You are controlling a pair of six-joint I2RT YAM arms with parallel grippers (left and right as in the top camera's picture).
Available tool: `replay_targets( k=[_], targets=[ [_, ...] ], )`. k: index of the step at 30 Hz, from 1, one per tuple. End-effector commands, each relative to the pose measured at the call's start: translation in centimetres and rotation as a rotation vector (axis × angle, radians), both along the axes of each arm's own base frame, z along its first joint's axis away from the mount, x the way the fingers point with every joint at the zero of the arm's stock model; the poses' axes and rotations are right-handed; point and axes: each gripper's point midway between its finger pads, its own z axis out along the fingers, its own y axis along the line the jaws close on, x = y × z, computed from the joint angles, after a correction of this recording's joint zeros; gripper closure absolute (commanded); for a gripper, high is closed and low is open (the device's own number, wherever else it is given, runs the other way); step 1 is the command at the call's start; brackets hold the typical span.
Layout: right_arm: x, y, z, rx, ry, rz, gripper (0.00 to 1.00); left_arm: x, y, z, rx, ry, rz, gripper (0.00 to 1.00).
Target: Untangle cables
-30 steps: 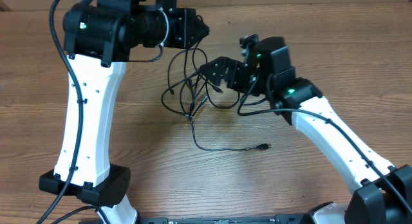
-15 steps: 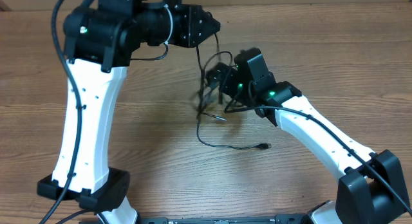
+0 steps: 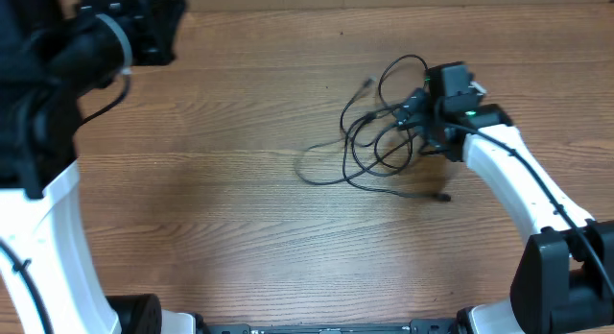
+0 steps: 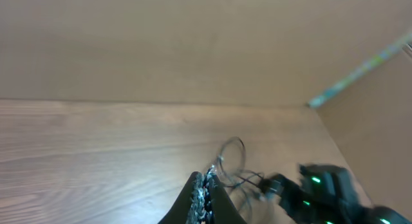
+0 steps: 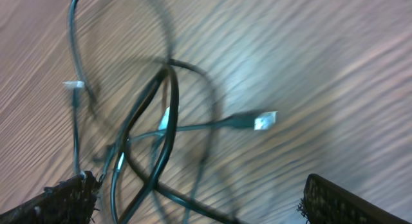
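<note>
The left gripper [image 4: 205, 184] is raised at the far left, well apart from the cables, its fingers pressed together with nothing seen between them. The cables [image 3: 379, 142] lie loosely tangled on the table [image 3: 192, 209], right of centre. At their right edge the right gripper [image 5: 196, 192] stands wide open and unclamped, with loops and a white-tipped plug [image 5: 264, 120] between its fingers.
</note>
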Motion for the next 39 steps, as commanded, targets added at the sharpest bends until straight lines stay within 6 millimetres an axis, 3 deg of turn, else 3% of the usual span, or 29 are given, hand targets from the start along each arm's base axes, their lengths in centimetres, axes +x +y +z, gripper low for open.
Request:
replay_targets(
  k=[1, 5, 8, 13, 16, 19, 25, 30, 31, 34, 39],
  targets=[
    [-0.4, -1.7, -0.4, -0.036, 0.023, -0.024, 0.0, 0.6, 2.0, -0.3, 0.024, 0.004, 0.059, 0.96],
    [-0.5, -0.8, -0.6, -0.01, 0.038, 0.066, 0.0, 0.6, 2.3, -0.8, 0.032, 0.019, 0.064, 0.93],
    [0.0, 0.4, -0.3, -0.001, 0.017, 0.193, 0.0, 0.8, 2.3, -2.0, 0.031, 0.07, 0.062, 0.75],
    [1.2, 1.3, 1.3, 0.0, -0.04, 0.295, 0.0, 1.5, 2.3, -4.5, 0.024, 0.168, 0.058, 0.66],
    [1.9, 1.6, 4.2, 0.001, -0.099, 0.317, 0.0, 1.8, 1.9, -6.3, 0.017, 0.239, 0.043, 0.57],
    [2.1, 1.7, 7.5, -0.002, -0.162, 0.317, 0.0, 2.1, 0.9, -8.1, 0.0, 0.316, 0.027, 0.36],
    [0.3, 1.5, 13.8, -0.007, -0.291, 0.315, 0.0, 3.6, -1.6, -11.6, 0.067, 0.411, -0.007, 0.1],
    [-2.0, 1.2, 18.4, -0.028, -0.406, 0.33, 0.0, 4.9, -2.6, -15.1, 0.179, 0.49, 0.022, 0.05],
    [-2.4, 1.1, 19.2, -0.028, -0.427, 0.33, 0.0, 5.1, -2.8, -15.9, 0.2, 0.51, 0.024, 0.0],
    [-4.0, 0.9, 22.0, -0.033, -0.51, 0.327, 0.0, 5.4, -4.1, -18.8, 0.271, 0.589, 0.019, 0.0],
    [-6.0, 0.4, 25.1, -0.064, -0.601, 0.323, 0.0, 5.5, -5.6, -22.0, 0.376, 0.667, 0.065, 0.0]
  ],
)
